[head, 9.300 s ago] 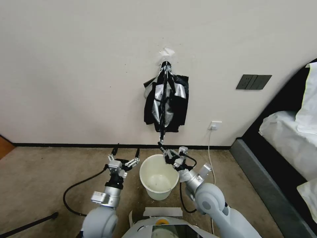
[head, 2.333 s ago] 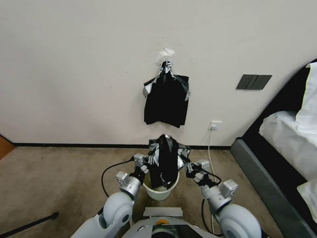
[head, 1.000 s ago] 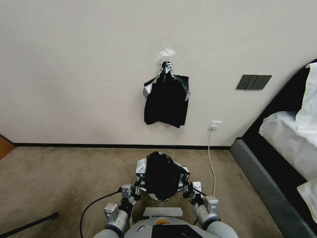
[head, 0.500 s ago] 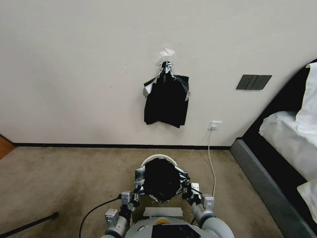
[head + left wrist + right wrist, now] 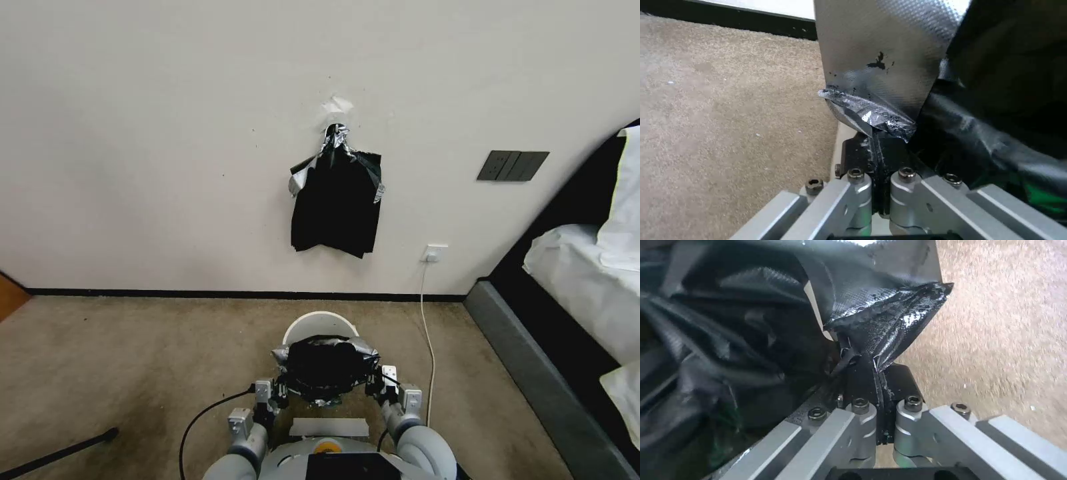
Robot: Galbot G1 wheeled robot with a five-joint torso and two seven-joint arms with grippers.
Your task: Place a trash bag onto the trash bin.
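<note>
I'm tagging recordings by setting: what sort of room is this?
Probably a bedroom, maybe a hotel room: a dark-framed bed with white bedding stands on beige carpet, and a dark wall switch panel sits beside it.

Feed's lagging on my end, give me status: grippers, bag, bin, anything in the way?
Left gripper and right gripper both shut on trash bag edges. Bag stretched open over near side of trash bin; far rim uncovered. Nothing blocking.

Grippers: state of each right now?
Left gripper: shut on the trash bag edge.
Right gripper: shut on the trash bag's other edge.
</note>
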